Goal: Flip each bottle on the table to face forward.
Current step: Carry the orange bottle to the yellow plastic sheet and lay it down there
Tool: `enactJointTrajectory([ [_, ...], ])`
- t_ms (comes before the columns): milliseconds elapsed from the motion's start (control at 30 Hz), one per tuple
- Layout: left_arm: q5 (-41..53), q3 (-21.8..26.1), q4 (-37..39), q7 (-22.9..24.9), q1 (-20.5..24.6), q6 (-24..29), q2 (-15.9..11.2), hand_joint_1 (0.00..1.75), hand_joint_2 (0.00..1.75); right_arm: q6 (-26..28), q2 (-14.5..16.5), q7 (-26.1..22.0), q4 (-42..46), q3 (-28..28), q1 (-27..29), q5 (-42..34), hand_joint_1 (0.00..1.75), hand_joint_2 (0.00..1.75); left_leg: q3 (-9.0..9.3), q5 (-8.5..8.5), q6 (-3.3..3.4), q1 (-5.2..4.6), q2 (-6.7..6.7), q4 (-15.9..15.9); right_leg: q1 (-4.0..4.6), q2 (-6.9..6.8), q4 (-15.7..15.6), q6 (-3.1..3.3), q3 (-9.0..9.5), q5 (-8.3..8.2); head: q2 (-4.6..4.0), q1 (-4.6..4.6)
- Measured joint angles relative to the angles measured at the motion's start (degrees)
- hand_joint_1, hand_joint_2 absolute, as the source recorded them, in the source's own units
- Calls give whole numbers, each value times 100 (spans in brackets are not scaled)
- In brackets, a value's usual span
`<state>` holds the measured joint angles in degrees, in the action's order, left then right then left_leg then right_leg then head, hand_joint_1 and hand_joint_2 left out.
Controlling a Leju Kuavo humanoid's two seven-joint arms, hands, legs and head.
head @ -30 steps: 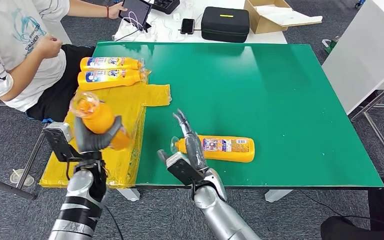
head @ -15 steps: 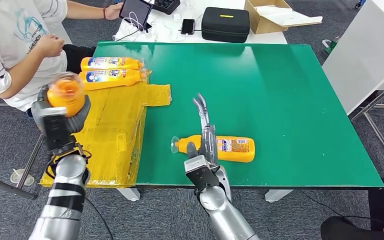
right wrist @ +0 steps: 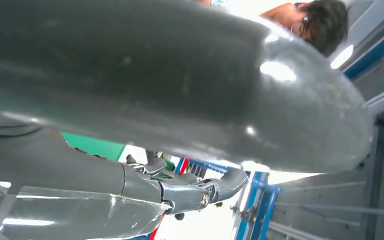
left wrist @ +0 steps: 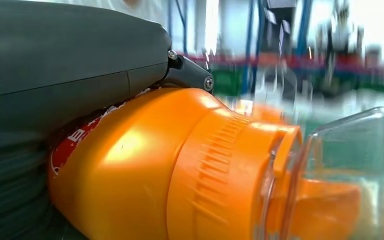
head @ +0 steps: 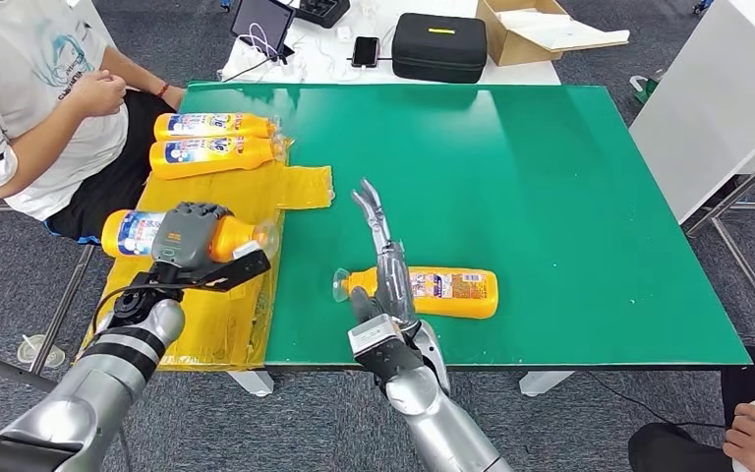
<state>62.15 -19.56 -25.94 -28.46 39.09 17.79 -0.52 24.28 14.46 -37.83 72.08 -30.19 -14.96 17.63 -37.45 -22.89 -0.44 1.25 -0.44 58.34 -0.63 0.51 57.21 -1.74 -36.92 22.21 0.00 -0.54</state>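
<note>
Labels show on the bottles [head: 214,141], but their print is too small to read. The person's white shirt [head: 5,108] carries dark lettering, also illegible. No other text reads clearly.

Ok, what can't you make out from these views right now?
- Held bottle: head view, left hand hides its middle; label side unclear.
- Bottle on the green table: right hand crosses its neck; contact unclear.
- Right wrist view: hand cover blocks the table.
- Left wrist view: background blurred.
</note>
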Motion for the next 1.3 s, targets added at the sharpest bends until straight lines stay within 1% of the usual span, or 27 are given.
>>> enactJointTrajectory([
  [67, -12, -57, 158, -37, 35, -269, -73, 175, 175, -55, -1, 0, -20, -34, -18, -2, 0, 0, 0, 0, 0, 0, 0, 0, 1, 0, 0, 0, 0, 0, 0, 1],
  [300, -43, -132, 436, -70, 98, -459, -187, 175, 175, -95, -3, 0, -86, -119, -55, -8, 0, 0, -2, 1, 1, -1, -2, 0, 0, -1, 0, 0, 2, 0, 1, 2],
  [500, -284, -131, 569, -140, 125, -981, -239, 175, 175, -243, -3, 9, -166, -192, -108, -9, 0, 0, -2, 1, 0, -2, -5, 0, 0, -1, 0, 0, 2, 0, 0, 1],
  [533, -309, -129, 586, -148, 123, -1041, -243, 171, 175, -265, -3, 15, -186, -212, -120, -8, 0, 0, -2, 1, 0, -2, -5, 0, 0, -1, 0, 0, 2, 0, 0, 1],
  [567, -325, -128, 603, -152, 120, -1091, -246, 147, 175, -287, -2, 21, -207, -234, -131, -8, 0, 0, -2, 1, 0, -2, -5, 0, 0, -1, 0, 0, 2, 0, 0, 1],
  [633, -334, -128, 637, -164, 112, -1174, -249, 62, 175, -325, -1, 36, -257, -275, -151, -4, 0, 0, -2, 1, 0, -1, -5, 0, 0, -1, 0, 0, 2, 0, 0, 1],
  [667, -336, -128, 653, -179, 107, -1224, -248, 21, 175, -347, -1, 42, -285, -291, -162, -1, 0, 0, -2, 1, 0, -1, -5, 0, 0, -1, 0, 0, 2, 0, 0, 1],
  [700, -341, -129, 668, -198, 102, -1292, -248, 1, 175, -369, -1, 46, -317, -303, -174, 2, 0, 0, -2, 1, 0, -1, -5, 0, 0, -1, 0, 0, 2, 0, 0, 1],
  [867, -406, -129, 716, -308, 74, -1720, -247, 0, 175, -504, 2, 61, -485, -340, -233, -18, 0, 0, -1, 1, 0, -2, -6, 0, 0, -2, 0, 0, 4, 0, 0, 1],
  [1000, -505, -126, 721, -448, 76, -2010, -247, 0, 0, -582, 21, 63, -606, -343, -251, -45, 0, 0, 1, 1, 0, -2, -7, 0, -1, -2, 0, 0, 7, 0, 0, 1],
  [1300, -786, -100, 721, -785, 125, -2572, -247, 0, 0, -631, 52, 60, -815, -337, -302, -77, 0, 0, 8, 1, 0, -2, -9, 0, -1, -3, 0, 0, 15, 0, 0, 1],
])
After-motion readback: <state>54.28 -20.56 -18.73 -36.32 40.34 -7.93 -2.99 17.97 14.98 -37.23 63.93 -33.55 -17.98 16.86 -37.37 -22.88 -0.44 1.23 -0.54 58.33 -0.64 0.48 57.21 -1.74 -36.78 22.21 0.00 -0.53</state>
